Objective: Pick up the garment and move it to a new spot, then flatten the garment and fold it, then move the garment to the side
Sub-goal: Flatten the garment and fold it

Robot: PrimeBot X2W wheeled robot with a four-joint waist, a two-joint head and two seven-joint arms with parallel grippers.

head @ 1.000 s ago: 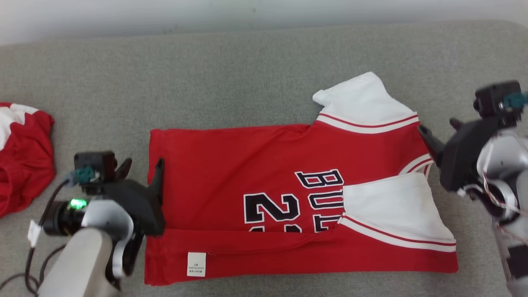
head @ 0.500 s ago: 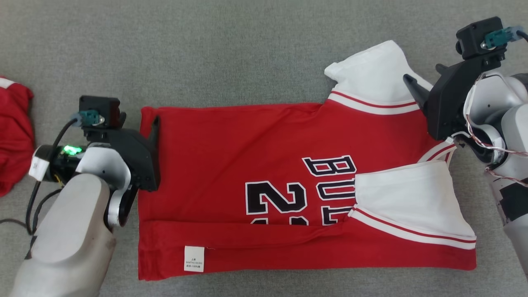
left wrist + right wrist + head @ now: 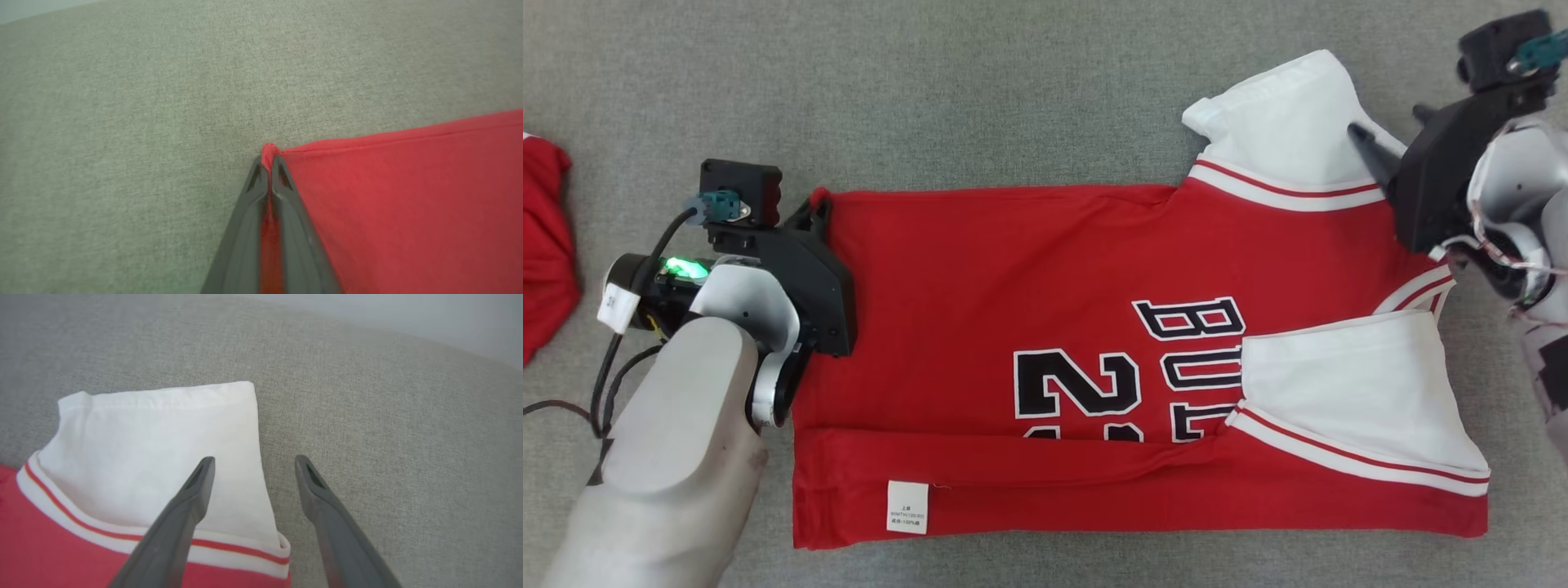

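Observation:
The garment [image 3: 1054,278] is a red jersey with black lettering and white sleeves, lying flat on the grey cushion with its near edge folded over. My left gripper [image 3: 818,202] is shut on the far corner of its hem; the left wrist view shows my left gripper [image 3: 266,160] with red cloth of the garment [image 3: 408,196] pinched between the closed fingers. At the far right, my right gripper [image 3: 1390,122] is open. In the right wrist view my right gripper [image 3: 254,459] straddles the outer edge of the far white sleeve [image 3: 155,449], one finger over the sleeve, the other over bare cushion.
A second red and white cloth [image 3: 543,220] lies bunched at the left edge. A black cable [image 3: 605,384] trails beside my left forearm. The grey fabric surface [image 3: 1013,82] extends beyond the jersey on the far side.
The camera has tilted down, shifting the whole picture. My left gripper has gone from open beside the hem to shut on its far corner. The right gripper has come over the far sleeve, still open.

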